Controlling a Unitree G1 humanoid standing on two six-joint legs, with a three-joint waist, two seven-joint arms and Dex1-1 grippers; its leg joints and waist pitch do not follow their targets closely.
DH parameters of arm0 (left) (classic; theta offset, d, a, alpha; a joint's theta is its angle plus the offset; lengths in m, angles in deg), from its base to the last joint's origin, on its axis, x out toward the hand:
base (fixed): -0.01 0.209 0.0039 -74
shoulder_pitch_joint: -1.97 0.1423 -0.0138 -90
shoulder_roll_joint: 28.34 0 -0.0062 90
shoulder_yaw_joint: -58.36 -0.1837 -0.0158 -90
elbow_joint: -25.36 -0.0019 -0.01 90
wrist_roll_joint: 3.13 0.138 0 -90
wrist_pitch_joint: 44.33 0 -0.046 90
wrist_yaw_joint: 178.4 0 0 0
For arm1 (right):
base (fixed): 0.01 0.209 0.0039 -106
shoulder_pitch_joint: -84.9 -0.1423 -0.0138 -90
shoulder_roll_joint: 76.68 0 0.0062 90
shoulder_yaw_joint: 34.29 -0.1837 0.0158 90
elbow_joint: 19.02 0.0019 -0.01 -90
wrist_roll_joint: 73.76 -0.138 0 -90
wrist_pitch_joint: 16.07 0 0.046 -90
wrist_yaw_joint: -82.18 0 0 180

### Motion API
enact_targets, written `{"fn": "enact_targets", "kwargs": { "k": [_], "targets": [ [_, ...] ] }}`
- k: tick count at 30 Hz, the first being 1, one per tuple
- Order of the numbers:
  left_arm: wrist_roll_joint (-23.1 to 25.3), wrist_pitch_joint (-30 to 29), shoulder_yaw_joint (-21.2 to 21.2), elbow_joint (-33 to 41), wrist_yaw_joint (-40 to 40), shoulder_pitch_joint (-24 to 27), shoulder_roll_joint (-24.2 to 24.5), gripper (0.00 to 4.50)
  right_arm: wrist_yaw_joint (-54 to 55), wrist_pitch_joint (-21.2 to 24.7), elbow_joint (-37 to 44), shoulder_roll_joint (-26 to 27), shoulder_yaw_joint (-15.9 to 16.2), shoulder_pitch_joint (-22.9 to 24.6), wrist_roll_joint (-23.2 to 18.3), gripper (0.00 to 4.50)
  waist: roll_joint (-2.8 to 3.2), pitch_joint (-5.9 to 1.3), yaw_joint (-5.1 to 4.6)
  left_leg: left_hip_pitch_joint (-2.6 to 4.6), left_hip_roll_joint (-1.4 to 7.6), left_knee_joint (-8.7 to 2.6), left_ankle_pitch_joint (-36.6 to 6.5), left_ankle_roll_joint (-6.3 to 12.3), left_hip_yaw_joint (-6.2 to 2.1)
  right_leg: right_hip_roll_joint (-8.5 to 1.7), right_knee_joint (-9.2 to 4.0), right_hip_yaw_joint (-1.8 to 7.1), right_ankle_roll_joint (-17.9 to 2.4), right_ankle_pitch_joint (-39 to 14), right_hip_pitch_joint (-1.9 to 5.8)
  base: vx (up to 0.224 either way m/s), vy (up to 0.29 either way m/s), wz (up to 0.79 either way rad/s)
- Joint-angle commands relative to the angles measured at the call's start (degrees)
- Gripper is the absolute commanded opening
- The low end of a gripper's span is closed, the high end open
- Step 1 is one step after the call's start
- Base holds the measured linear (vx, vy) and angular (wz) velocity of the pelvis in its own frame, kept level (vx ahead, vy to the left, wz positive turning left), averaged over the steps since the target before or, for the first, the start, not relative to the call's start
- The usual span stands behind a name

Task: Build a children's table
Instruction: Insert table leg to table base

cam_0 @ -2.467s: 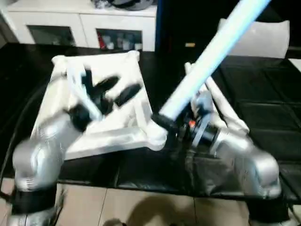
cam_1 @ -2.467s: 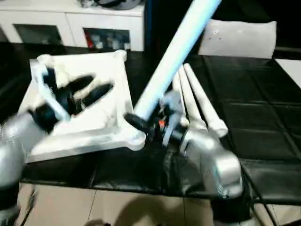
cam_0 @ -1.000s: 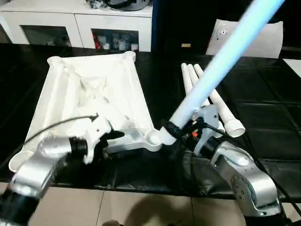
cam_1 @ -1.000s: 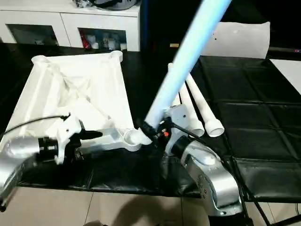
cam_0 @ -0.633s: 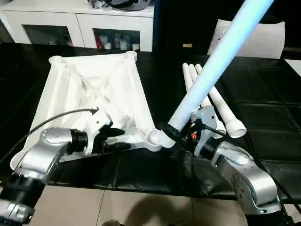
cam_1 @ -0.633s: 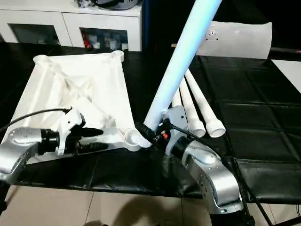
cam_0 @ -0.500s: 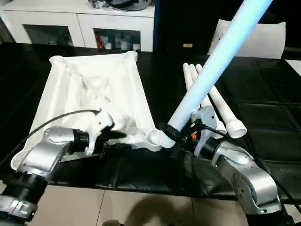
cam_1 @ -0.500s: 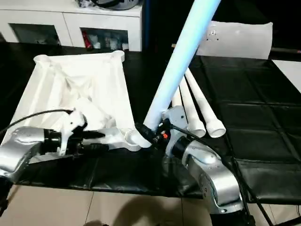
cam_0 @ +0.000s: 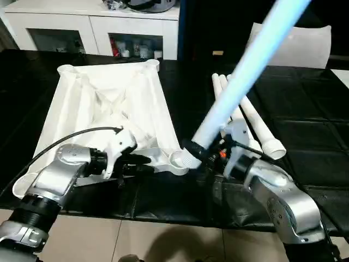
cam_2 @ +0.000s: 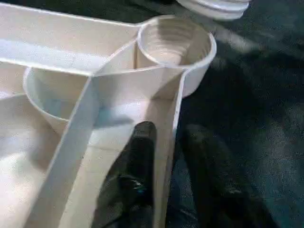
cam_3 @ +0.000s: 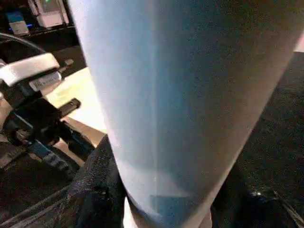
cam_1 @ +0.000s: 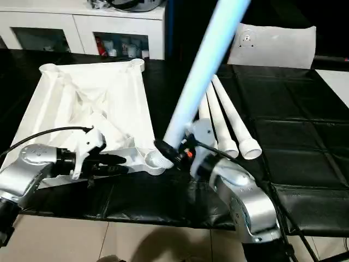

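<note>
While the tabletop is lying upside down on the black work surface, ribbed underside showing, the left gripper is pinching its near rim wall, one black finger inside the wall and the other outside, just beside the near corner socket. The right gripper is clasping one leg near its lower end, and that leg is slanting up and away toward the right, its bottom end sitting close by the same socket; whether it is touching the socket cannot be told. Three spare legs are lying side by side on the surface to the right. A white cabinet is standing behind, and a white flat bag is resting at the far right
</note>
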Motion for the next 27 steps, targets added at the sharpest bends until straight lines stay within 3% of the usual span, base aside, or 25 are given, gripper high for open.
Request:
{"fn": "enact_targets", "kwargs": {
  "k": [1,7,12,16,21,22,26,27],
  "targets": [
    [1.7,1.02,-0.63,-1.16,-0.36,-1.0,0.05,0.85,-0.74,0.69,-0.43,-0.21,0.13,-1.24,-0.8,1.92,0.42,-3.73,0.05,0.12,0.7,-4.04,-6.99,-1.34,1.0,-4.46,-4.09,2.25,-8.92,-6.57,3.47,0.0,0.0,0.0],
    [3.54,2.66,-1.66,-3.19,-0.92,-1.85,0.08,0.31,-2.63,1.71,-1.91,-0.66,1.5,-3.69,-0.84,1.92,0.64,-3.64,0.02,0.25,0.76,-4.12,-8.2,-1.75,0.96,-4.54,-4.31,2.3,-8.81,-8.89,3.35,0.0,0.0,0.0],
    [3.71,3.81,-1.61,-3.78,-2.0,-2.37,-0.15,0.03,-3.98,0.97,-5.33,-1.05,3.59,-6.5,1.04,1.92,0.54,-3.83,0.0,0.06,0.74,-3.96,-6.67,-1.71,0.99,-4.54,-3.94,2.27,-9.62,-5.78,3.59,0.0,0.0,0.0],
    [5.82,6.63,-2.73,-4.32,-2.77,-2.31,0.2,0.0,-4.52,-0.49,-9.9,-0.14,4.76,-9.56,2.66,1.92,0.3,-3.84,-0.35,0.01,0.66,-3.96,-6.34,-1.71,1.01,-4.52,-3.91,2.18,-10.11,-4.88,3.63,0.0,0.0,0.0],
    [8.9,11.72,-3.92,-4.12,-1.34,-1.45,1.25,0.0,-5.14,-1.67,-13.44,-0.26,5.98,-11.75,3.92,1.92,0.45,-3.82,-0.34,0.16,0.85,-4.0,-6.76,-1.66,1.03,-4.58,-3.87,2.2,-10.1,-5.35,3.54,0.0,0.0,0.0],
    [8.92,11.85,-3.91,-4.13,-1.31,-1.43,1.25,0.0,-5.16,-1.69,-13.48,-0.27,5.99,-11.77,3.93,1.92,0.03,-3.84,-0.28,0.08,0.82,-3.94,-6.43,-1.49,1.07,-4.61,-3.8,2.25,-10.01,-5.12,3.72,0.0,0.0,0.0],
    [9.85,14.2,-4.05,-4.75,-2.13,-1.45,1.39,0.0,-5.91,-1.87,-14.57,-0.21,6.04,-12.48,4.05,1.92,0.19,-3.81,-0.18,0.17,0.87,-3.99,-6.61,-1.54,1.13,-4.63,-3.86,2.23,-9.82,-5.57,3.55,0.0,0.0,0.0],
    [8.64,13.93,-3.25,-4.79,-2.78,-1.74,0.6,0.0,-6.52,-1.81,-14.93,-0.29,6.21,-12.48,4.13,1.92,-0.45,-3.82,-0.25,0.15,0.87,-4.0,-6.63,-1.42,1.23,-4.61,-3.92,2.25,-9.77,-5.81,3.61,0.0,0.0,0.0]
  ]
}}
